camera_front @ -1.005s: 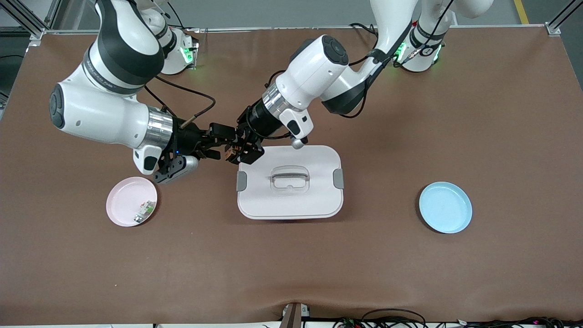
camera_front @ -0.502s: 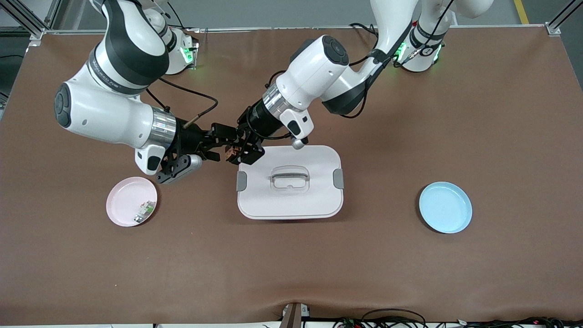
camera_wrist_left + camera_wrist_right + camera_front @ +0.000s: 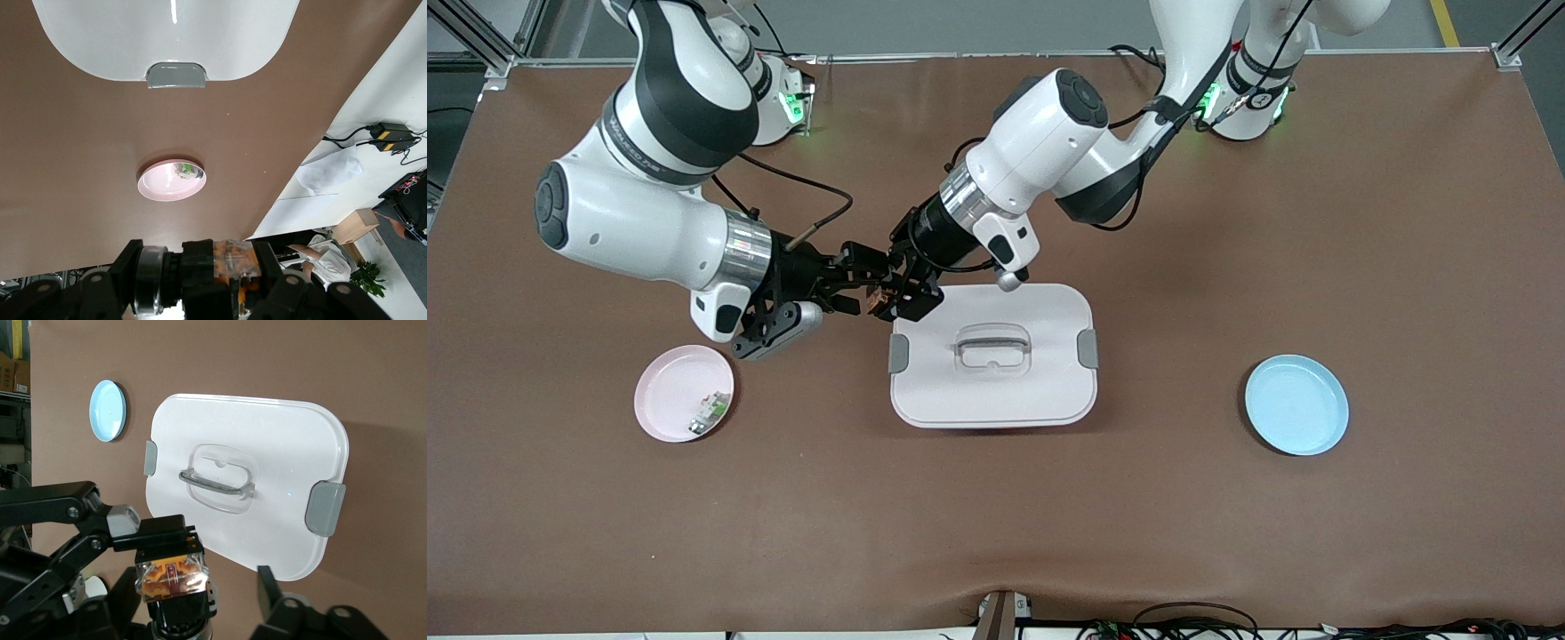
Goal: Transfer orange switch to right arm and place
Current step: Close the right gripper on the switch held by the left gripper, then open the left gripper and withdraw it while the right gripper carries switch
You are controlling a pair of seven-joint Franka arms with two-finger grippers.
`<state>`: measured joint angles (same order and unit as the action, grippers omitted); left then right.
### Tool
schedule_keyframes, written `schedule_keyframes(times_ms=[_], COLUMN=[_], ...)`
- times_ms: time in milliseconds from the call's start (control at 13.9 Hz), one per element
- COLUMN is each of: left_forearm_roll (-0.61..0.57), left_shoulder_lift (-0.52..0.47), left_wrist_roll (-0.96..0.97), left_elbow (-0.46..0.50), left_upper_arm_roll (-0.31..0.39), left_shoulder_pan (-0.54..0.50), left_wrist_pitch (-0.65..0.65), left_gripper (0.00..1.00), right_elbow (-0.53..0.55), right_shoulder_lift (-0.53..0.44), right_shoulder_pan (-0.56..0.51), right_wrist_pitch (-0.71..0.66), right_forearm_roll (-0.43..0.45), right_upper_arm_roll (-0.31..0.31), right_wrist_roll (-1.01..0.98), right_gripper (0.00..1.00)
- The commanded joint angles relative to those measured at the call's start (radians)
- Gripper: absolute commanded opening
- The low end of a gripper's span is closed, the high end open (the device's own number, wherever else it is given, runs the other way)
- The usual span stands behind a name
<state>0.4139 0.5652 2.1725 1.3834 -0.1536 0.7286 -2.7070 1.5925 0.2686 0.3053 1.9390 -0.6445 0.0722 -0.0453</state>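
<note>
**Mid-air handover: the switch sits between two grippers**

Both arms meet well above the counter point(image 3: 1227, 551), off the corner of the white lidded box point(image 3: 992, 356) that faces the right arm's end. The left gripper point(image 3: 896, 293) comes in from about two o'clock in the front view, and the right gripper point(image 3: 863, 280) reaches in from nine o'clock, so the two black heads are nose to nose.

The orange switch point(image 3: 170, 577) is up in the air at that meeting point, not on any plate. In the right wrist view it shows clearly: a clear-and-orange face on a black body, pinched by the left gripper's dark fingers, which are set fairly wide on it. One right finger point(image 3: 267, 590) stands well clear of the switch, so I'd say the right gripper is still spread wide and has hold of nothing. The left wrist view shows the switch point(image 3: 233, 260) tucked between the black parts.

So the step in hand looks like the transfer itself, with the receiving grip not yet made. The next move calls for the right gripper to close squarely on the free part of the switch, and only then for the left to let go; a tiny part like this could twist or drop if the release comes early.

The pink plate point(image 3: 684, 393), already carrying a small white-and-green component point(image 3: 710, 411), lies at about seven o'clock from the grippers. The blue plate point(image 3: 1296, 404) is well apart, toward the left arm's end.
</note>
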Motion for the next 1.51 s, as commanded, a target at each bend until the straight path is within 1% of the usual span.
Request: schedule_keyframes(times_ms=[0, 72, 144, 215, 431, 574, 646, 718, 789, 861, 1292, 1363, 1435], left_forearm_roll=[-0.024, -0.024, -0.024, -0.024, -0.043, -0.058, -0.072, -0.075, -0.075, -0.075, -0.075, -0.076, -0.076], left_shoulder_lift=[-0.007, -0.008, -0.008, -0.007, -0.008, -0.007, -0.008, -0.01, -0.01, -0.01, -0.021, -0.033, -0.048], left_wrist_roll=[0.029, 0.029, 0.029, 0.029, 0.029, 0.029, 0.029, 0.029, 0.029, 0.029, 0.027, 0.027, 0.029], left_elbow=[0.006, 0.006, 0.008, 0.008, 0.006, 0.006, 0.006, 0.006, 0.006, 0.006, 0.003, 0.003, 0.003], left_upper_arm_roll=[0.011, 0.011, 0.011, 0.011, 0.011, 0.011, 0.009, 0.009, 0.009, 0.009, 0.015, 0.044, 0.095], left_shoulder_pan=[0.011, 0.011, 0.011, 0.011, 0.011, 0.011, 0.011, 0.009, 0.009, 0.009, -0.005, -0.003, 0.005], left_wrist_pitch=[-0.019, -0.017, -0.019, -0.019, -0.019, -0.019, -0.017, -0.017, -0.017, -0.017, -0.017, -0.013, 0.008], left_gripper=[0.39, 0.39, 0.39, 0.39, 0.42, 0.5, 0.58, 0.72, 0.9, 1.0, 1.0, 1.0, 1.0], right_elbow=[0.009, 0.009, 0.009, 0.01, 0.01, 0.01, 0.01, 0.01, 0.01, 0.01, 0.004, 0.003, 0.001], right_shoulder_lift=[-0.006, -0.006, -0.006, -0.006, -0.005, -0.003, 0.0, -0.002, 0.0, 0.0, 0.0, 0.0, 0.0], right_shoulder_pan=[0.017, 0.018, 0.018, 0.018, 0.017, 0.017, 0.015, 0.015, 0.014, 0.012, 0.009, 0.009, 0.008], right_wrist_pitch=[0.015, 0.015, 0.015, 0.014, 0.008, 0.008, 0.006, 0.005, 0.0, -0.008, -0.011, -0.012, -0.012], right_forearm_roll=[0.013, 0.013, 0.013, 0.013, 0.011, 0.011, 0.013, 0.013, 0.013, 0.013, 0.014, 0.038, 0.083], right_upper_arm_roll=[-0.006, -0.006, -0.006, -0.006, -0.005, -0.005, -0.005, -0.006, -0.005, -0.006, -0.006, -0.006, -0.006], right_wrist_roll=[-0.005, -0.005, -0.005, -0.002, 0.007, 0.007, 0.007, 0.002, -0.004, -0.004, -0.007, -0.028, -0.075], right_gripper=[0.48, 0.34, 0.16, 0.0, 0.0, 0.0, 0.0, 0.0, 0.0, 0.0, 0.0, 0.0, 0.0])
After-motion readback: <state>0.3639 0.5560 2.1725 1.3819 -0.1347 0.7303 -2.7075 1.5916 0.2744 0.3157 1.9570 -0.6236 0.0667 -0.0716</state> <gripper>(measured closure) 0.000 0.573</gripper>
